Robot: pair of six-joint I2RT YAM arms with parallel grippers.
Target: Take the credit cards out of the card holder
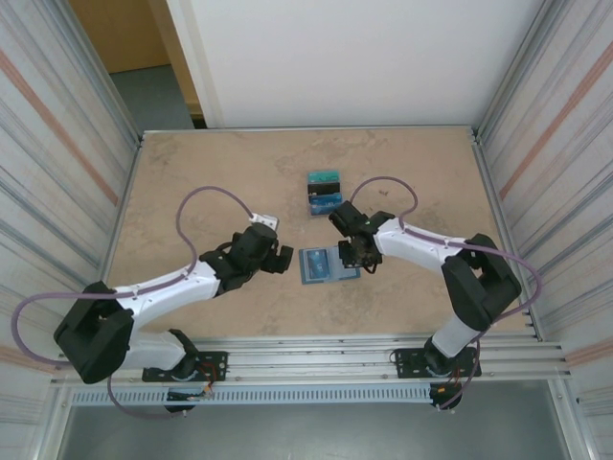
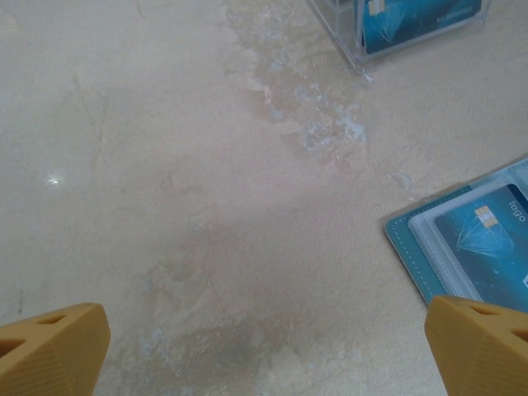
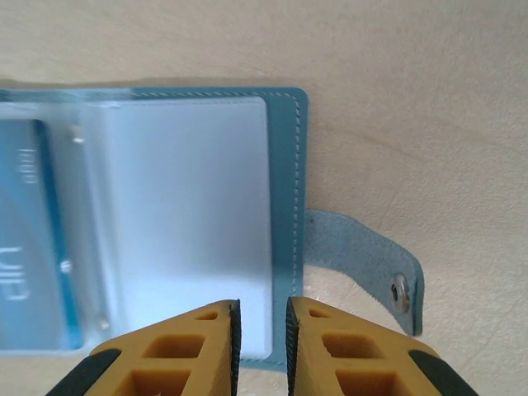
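The card holder lies open and flat on the table between my two grippers. In the right wrist view its teal stitched border frames a pale frosted pocket, and a blue credit card sits in the left panel. My right gripper hovers over the holder's near right corner, jaws a narrow gap apart with nothing pinched between them. My left gripper stands wide open over bare table, just left of the holder, where a blue card shows in a pocket.
A clear plastic stand holding teal and blue cards sits just beyond the holder. The holder's strap with a metal snap sticks out to the right. A metal frame edges the table.
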